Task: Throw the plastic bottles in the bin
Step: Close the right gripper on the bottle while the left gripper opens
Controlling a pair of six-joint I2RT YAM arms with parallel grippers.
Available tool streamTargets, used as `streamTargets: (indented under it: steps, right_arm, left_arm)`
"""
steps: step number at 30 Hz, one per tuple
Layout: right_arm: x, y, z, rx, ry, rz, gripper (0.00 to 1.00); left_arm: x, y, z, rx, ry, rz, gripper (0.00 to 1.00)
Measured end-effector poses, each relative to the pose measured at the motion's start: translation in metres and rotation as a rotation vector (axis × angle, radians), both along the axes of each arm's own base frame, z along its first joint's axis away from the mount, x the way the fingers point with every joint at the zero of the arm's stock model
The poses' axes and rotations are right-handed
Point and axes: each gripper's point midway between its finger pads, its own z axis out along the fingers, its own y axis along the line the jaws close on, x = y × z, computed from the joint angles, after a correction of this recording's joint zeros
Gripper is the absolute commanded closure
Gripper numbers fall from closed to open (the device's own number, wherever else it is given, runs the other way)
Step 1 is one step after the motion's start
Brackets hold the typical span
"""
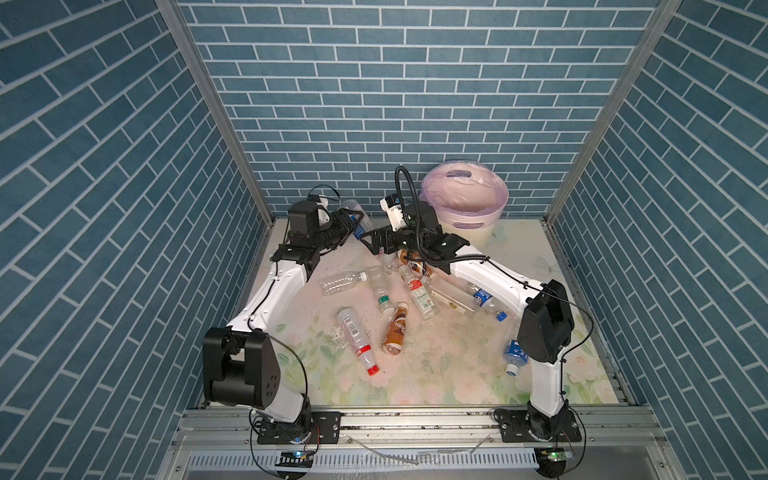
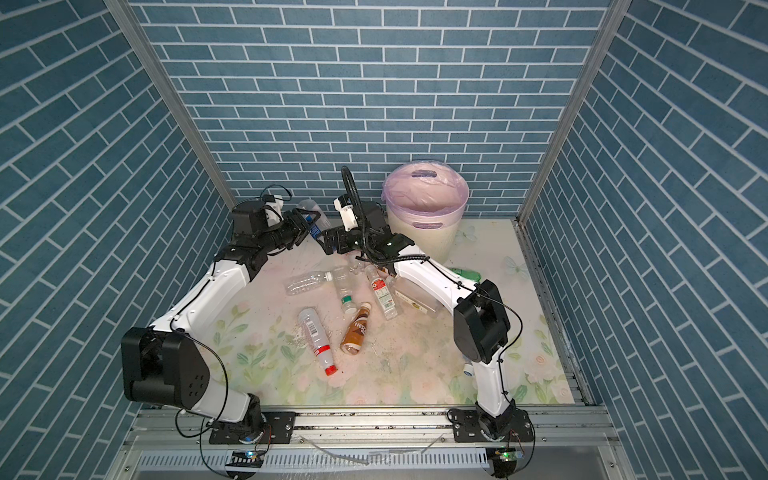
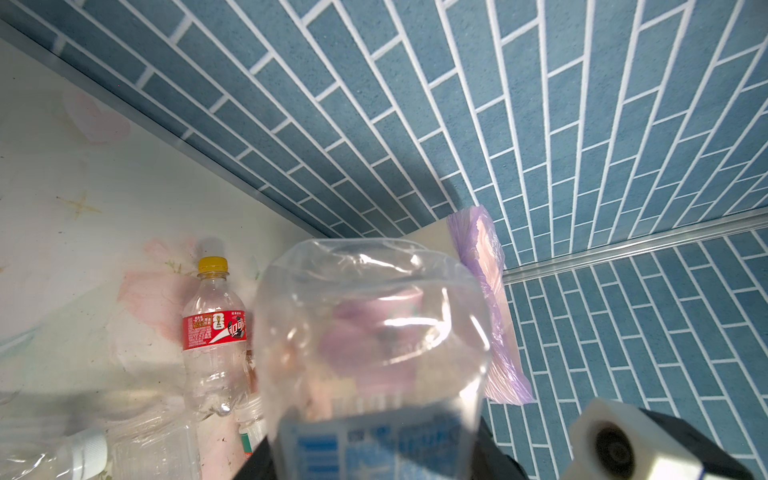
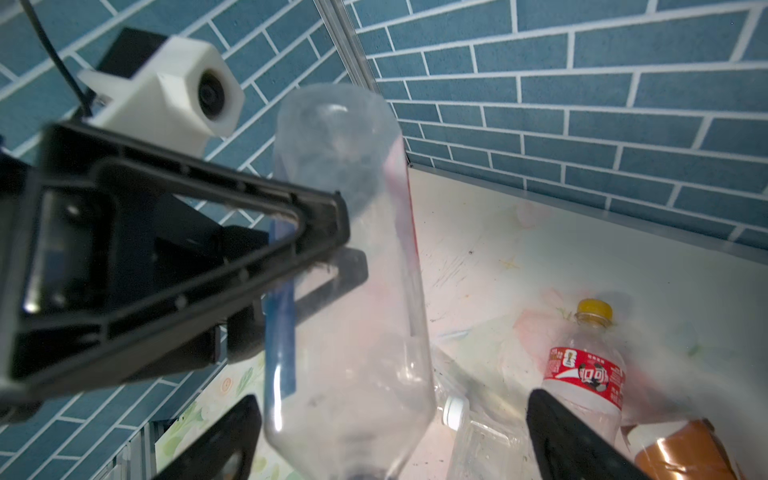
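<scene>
White-shelled arms (image 1: 282,286), black joint housings (image 1: 544,328), thin black cables (image 1: 303,370), a ribbed hose (image 1: 397,183), white camera blocks (image 4: 166,83)

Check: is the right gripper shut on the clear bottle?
No: the right gripper has jaws wide apart either side of the clear bottle, which the left gripper clamps.

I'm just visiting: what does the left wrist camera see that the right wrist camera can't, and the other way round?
Only the left wrist view: the lilac-lined bin and the right arm's white camera. Only the right wrist view: the left arm's white camera. Both: the clear bottle that the left gripper holds, and the yellow-capped, red-labelled bottle.
</scene>
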Motion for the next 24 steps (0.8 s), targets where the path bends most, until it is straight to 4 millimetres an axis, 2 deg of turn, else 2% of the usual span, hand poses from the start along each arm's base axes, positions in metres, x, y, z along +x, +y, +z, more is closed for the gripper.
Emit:
streamTargets:
  steps: [5,11,15,24]
  right_arm:
    - [0.009,0.011,0.01,0.024,-0.022,0.007,0.08]
    - [0.013,0.02,-0.003,0.019,-0.002,0.023,0.17]
    - [0.013,0.023,-0.012,0.015,0.018,0.032,0.26]
    - [0.01,0.026,-0.012,0.026,0.033,0.049,0.51]
  left_arm:
    - [-0.001,0.0,-0.004,-0.008,0.013,0.003,0.42]
    - [0.0,0.002,-0.006,-0.012,0.019,0.009,0.42]
    - [0.0,0.003,-0.006,-0.017,0.022,0.012,0.42]
    - [0.001,0.004,-0.004,-0.026,0.018,0.015,0.39]
